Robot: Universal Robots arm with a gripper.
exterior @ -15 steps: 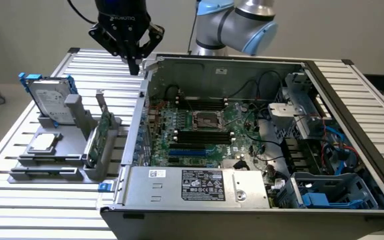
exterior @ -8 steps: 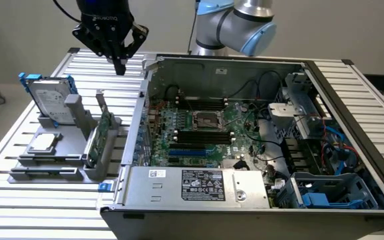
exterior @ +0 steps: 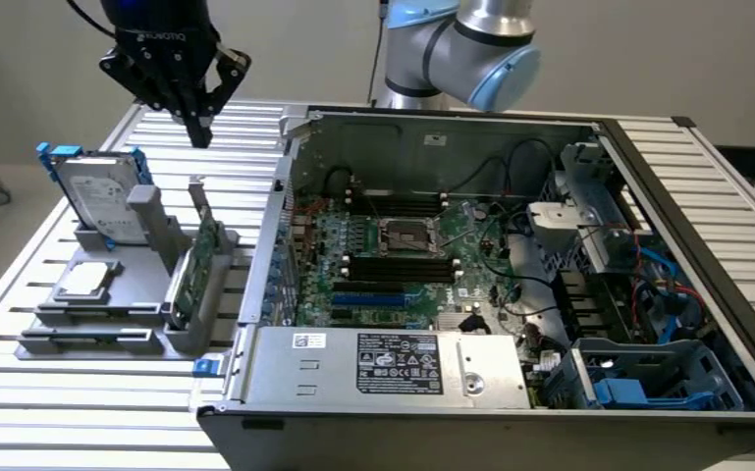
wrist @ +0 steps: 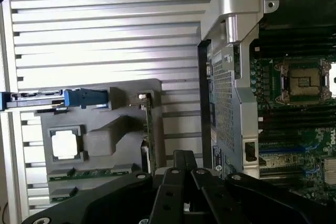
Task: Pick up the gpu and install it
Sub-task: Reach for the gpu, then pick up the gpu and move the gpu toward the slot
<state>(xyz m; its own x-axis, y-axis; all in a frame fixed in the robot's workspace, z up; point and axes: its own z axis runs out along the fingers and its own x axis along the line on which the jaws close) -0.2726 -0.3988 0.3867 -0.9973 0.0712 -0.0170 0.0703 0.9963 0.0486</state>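
Observation:
The gpu (exterior: 189,273) stands on edge in a grey holder (exterior: 102,334) at the exterior view's left, green board upright with its silver bracket at the far end. In the wrist view the gpu (wrist: 148,129) appears edge-on as a thin green strip. My gripper (exterior: 199,133) hangs high above the table beyond the holder, black fingers shut together with nothing between them. Its fingers (wrist: 182,160) point at the gap between the gpu and the case in the wrist view. The open computer case (exterior: 456,118) lies beside the holder with its green motherboard (exterior: 391,255) exposed.
The holder also carries a silver hard drive with a blue frame (exterior: 95,191) and a small square silver chip (exterior: 85,280). A silver power supply (exterior: 391,368) fills the case's near side. The arm's grey-blue joints (exterior: 462,49) stand behind the case. The slatted metal table (exterior: 76,402) surrounds everything.

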